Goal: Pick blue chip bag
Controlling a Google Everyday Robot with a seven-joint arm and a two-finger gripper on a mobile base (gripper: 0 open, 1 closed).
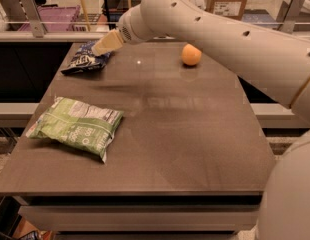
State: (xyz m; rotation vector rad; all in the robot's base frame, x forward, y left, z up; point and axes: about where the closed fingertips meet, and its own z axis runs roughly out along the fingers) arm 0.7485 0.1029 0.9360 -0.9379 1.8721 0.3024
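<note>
Camera view: a white robot arm (220, 31) reaches in from the right across a dark brown table (195, 134), its tan gripper (98, 49) angled down and to the left at the table's far left corner. The gripper tip sits at the upper right edge of the blue chip bag (84, 60), a small crinkled dark-blue pack with white markings lying flat near the far left edge of the tabletop. The tip is well above the bag, not touching it. Whether the gripper is wide or narrow cannot be told; it shows only as a single tan shape.

Nearer the camera, a larger light-green chip bag (77, 126) lies on the left side of the table, well apart from the blue one. An orange (191, 55) rests on the far side of the table, right of the gripper and partly under the arm. Beyond the table stand a purple crate (57, 18) at left and a cardboard box (229, 4) at right.
</note>
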